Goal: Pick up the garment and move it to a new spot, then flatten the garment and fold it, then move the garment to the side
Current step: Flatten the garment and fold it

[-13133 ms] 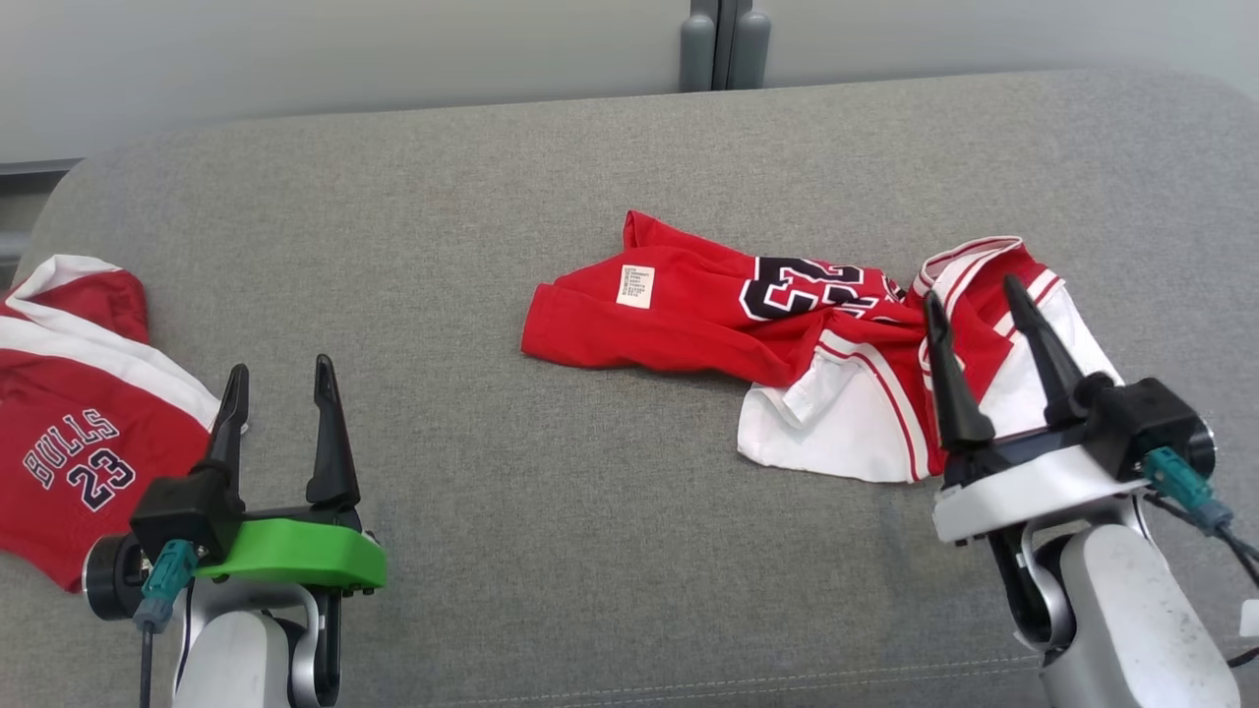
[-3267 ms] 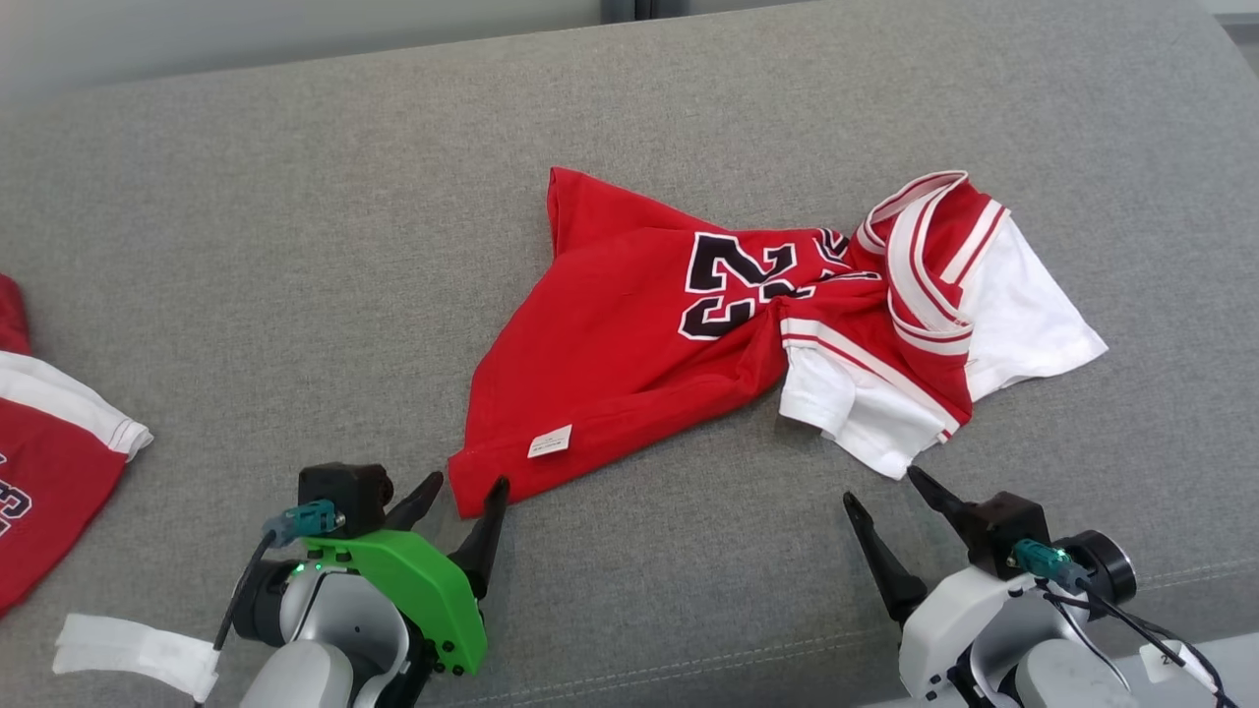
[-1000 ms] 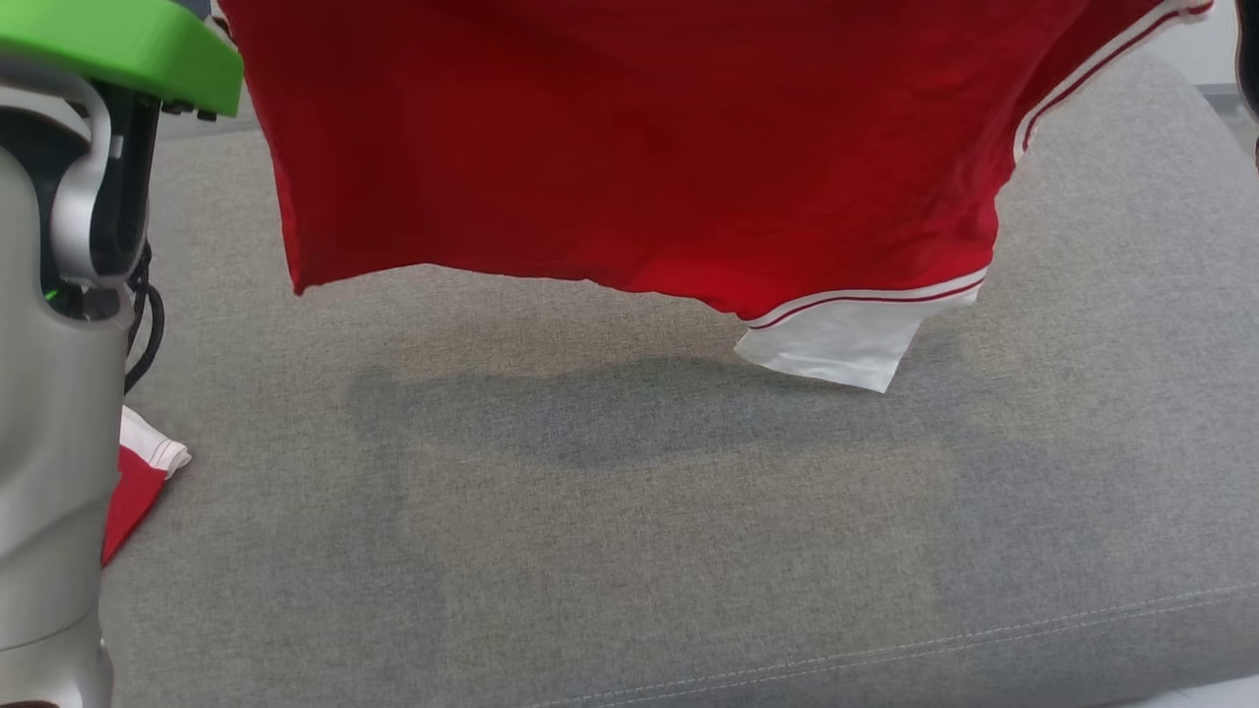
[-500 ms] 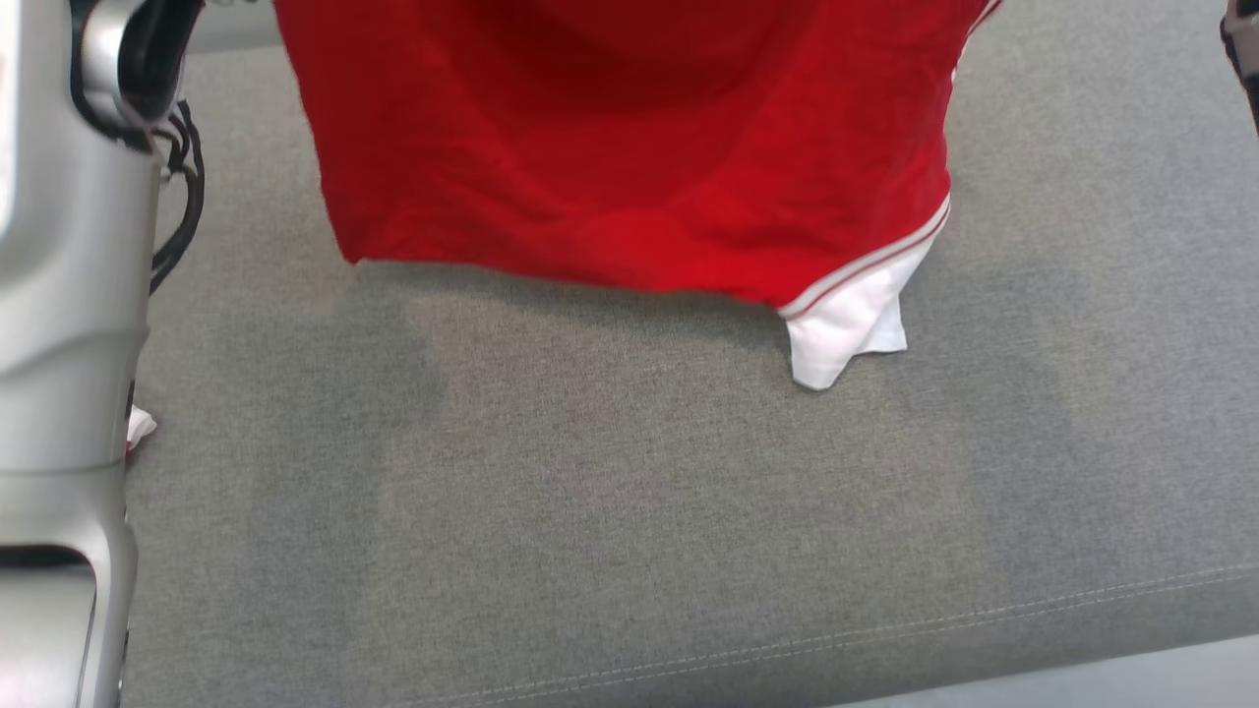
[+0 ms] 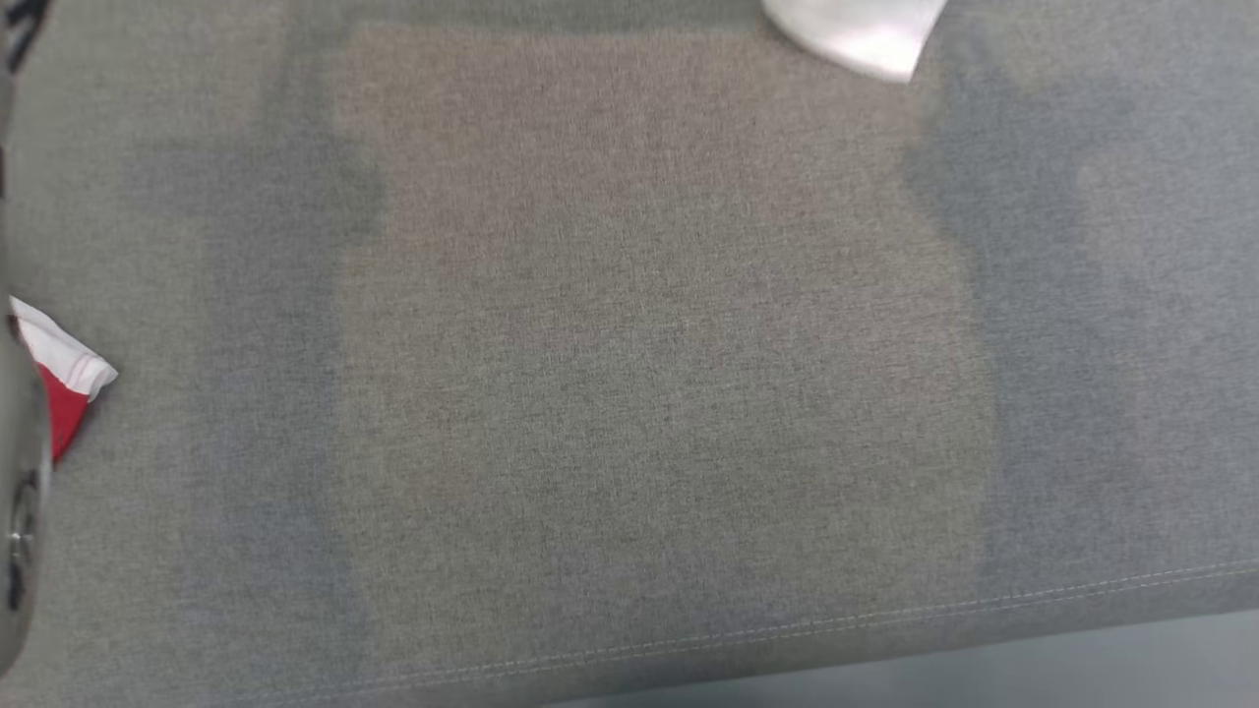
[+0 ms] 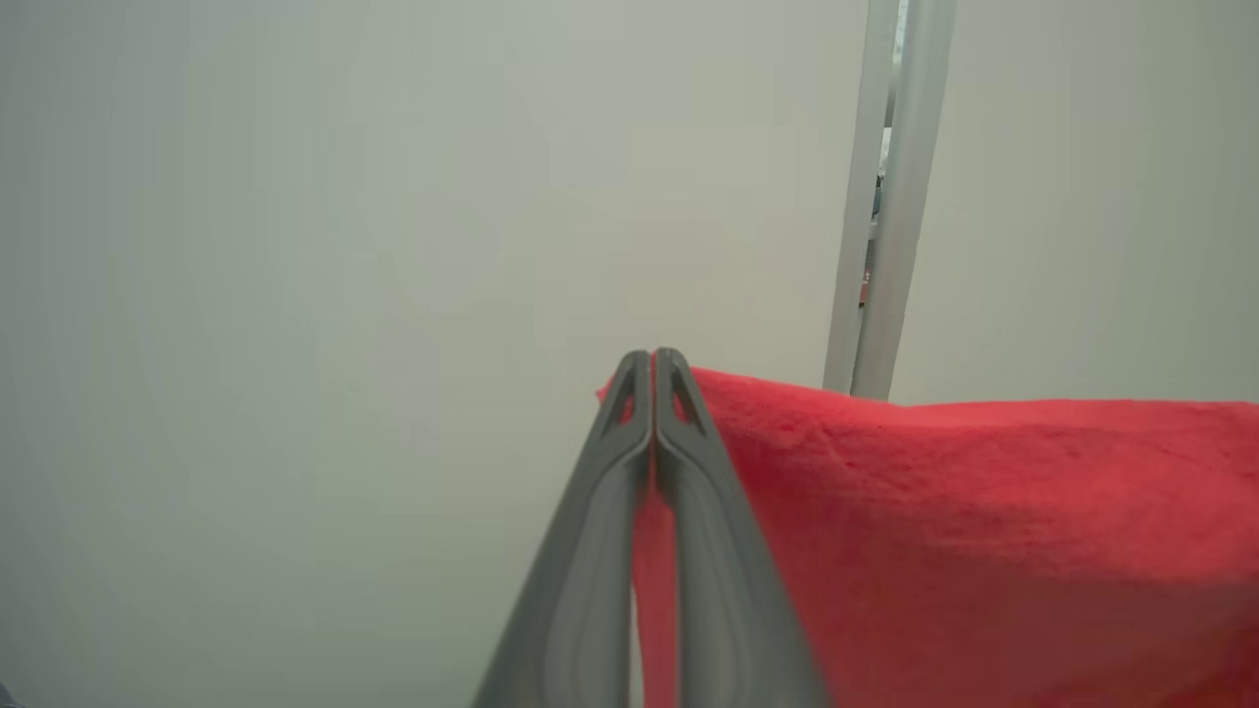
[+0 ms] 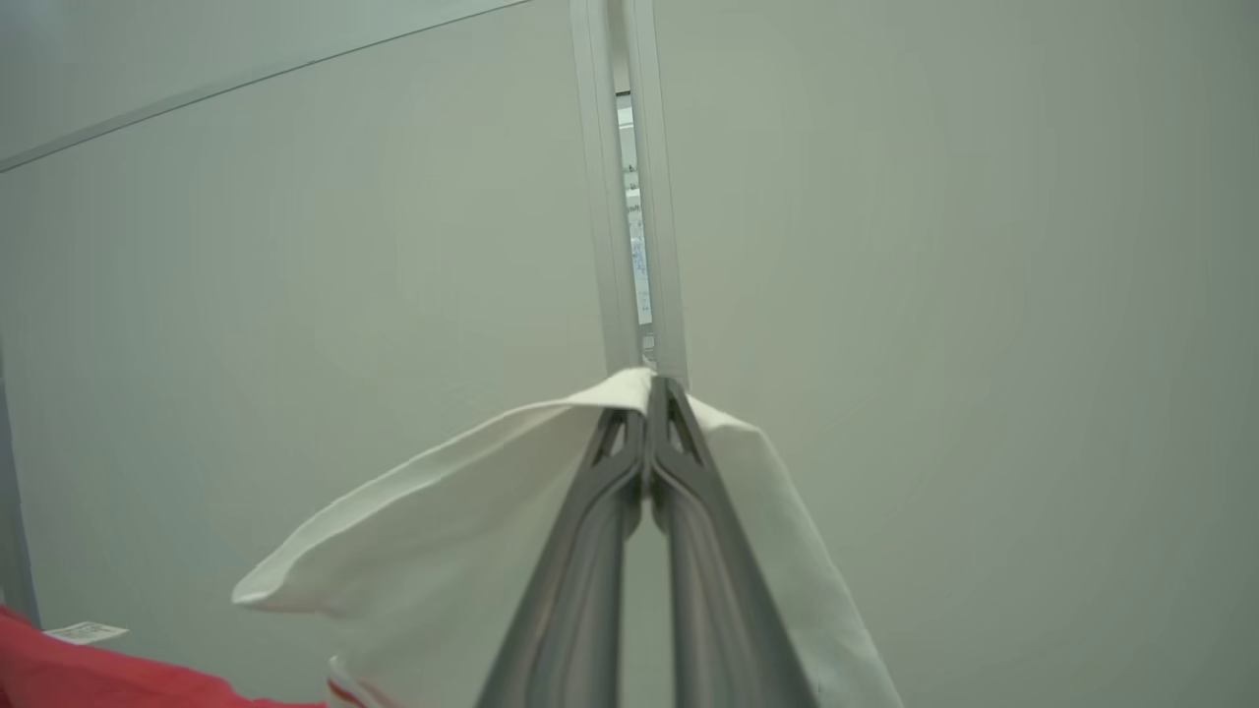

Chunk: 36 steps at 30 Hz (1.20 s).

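The garment is a red and white jersey held up in the air by both arms. In the left wrist view my left gripper (image 6: 650, 356) is shut on the garment's red cloth (image 6: 944, 511), which stretches off to the right. In the right wrist view my right gripper (image 7: 656, 383) is shut on the garment's white sleeve (image 7: 443, 551), with a red edge (image 7: 89, 674) at the lower left. In the head view, a white corner of the garment (image 5: 856, 29) hangs at the top edge over the grey sofa cushion (image 5: 629, 374).
A second red and white garment (image 5: 59, 383) lies at the cushion's left edge beside a pale arm part (image 5: 15, 492). The cushion's front seam (image 5: 885, 615) runs along the bottom. Both wrist views face a pale wall with a vertical post (image 6: 885, 197).
The head view has tipped down toward the cushion's front. The hanging garment has gone almost wholly out of its top edge, leaving a white corner in sight. Both grippers stay shut.
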{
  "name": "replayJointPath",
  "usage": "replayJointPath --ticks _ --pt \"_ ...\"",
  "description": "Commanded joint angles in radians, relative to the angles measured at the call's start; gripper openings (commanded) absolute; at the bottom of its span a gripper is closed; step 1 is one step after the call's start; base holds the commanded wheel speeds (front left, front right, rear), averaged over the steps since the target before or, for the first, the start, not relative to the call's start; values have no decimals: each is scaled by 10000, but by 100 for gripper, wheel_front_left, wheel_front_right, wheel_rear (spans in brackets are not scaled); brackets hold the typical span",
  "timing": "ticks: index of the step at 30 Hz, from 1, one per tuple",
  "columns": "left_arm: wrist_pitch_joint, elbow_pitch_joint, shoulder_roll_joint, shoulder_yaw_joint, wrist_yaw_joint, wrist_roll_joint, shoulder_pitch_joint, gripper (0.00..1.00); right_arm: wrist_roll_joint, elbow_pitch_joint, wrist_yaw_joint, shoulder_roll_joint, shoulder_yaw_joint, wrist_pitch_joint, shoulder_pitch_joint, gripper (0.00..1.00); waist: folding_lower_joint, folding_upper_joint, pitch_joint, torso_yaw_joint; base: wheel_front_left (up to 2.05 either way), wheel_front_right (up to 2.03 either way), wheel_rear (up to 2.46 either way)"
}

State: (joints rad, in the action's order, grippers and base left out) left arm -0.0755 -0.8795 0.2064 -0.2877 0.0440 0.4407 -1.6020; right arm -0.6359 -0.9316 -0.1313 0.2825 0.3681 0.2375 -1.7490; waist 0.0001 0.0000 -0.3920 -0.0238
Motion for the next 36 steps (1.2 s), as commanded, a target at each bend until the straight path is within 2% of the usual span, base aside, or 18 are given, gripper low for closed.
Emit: replayJointPath --ticks 1,4,9,14,18,20,24,30,36 --pt "392 -205 78 15 -66 -127 -275 0 36 -114 11 -137 -104 146 -265 0 -1 0 -575 75 0 0 0" --pt "1231 -632 85 -40 -25 -264 -677 0 6 -320 12 -344 -220 259 -681 0 -1 0 -954 89 0 0 0" --pt "2083 -1403 -242 -85 369 -28 -532 0 -391 -231 11 -496 228 275 -513 0 -1 0 -1693 207 0 0 0" --pt "2934 -1939 -647 -307 698 145 501 0 -1431 629 11 -154 940 283 779 0 -1 0 -2094 304 0 0 0" --pt "3358 -1668 -821 -356 771 166 1764 0 -2176 1990 9 412 1282 286 2527 0 -1 0 -2051 306 0 0 0" --pt "3406 -1123 -795 -314 737 78 2413 0 -2541 2896 8 611 1007 287 3553 0 -1 0 -2033 247 0 0 0" --pt "3398 921 -683 40 513 -259 4423 0 -2682 4663 6 798 337 287 6119 0 -1 0 -1894 172 0 0 0" --pt "3402 3952 -502 490 202 -678 7541 0 -2817 6778 5 389 -533 289 9894 0 -1 0 -1352 -7 0 0 0" --pt "3403 5965 -472 798 -103 -562 10547 0 -2828 7731 5 -167 -920 289 12963 0 -1 0 -632 -148 0 0 0"
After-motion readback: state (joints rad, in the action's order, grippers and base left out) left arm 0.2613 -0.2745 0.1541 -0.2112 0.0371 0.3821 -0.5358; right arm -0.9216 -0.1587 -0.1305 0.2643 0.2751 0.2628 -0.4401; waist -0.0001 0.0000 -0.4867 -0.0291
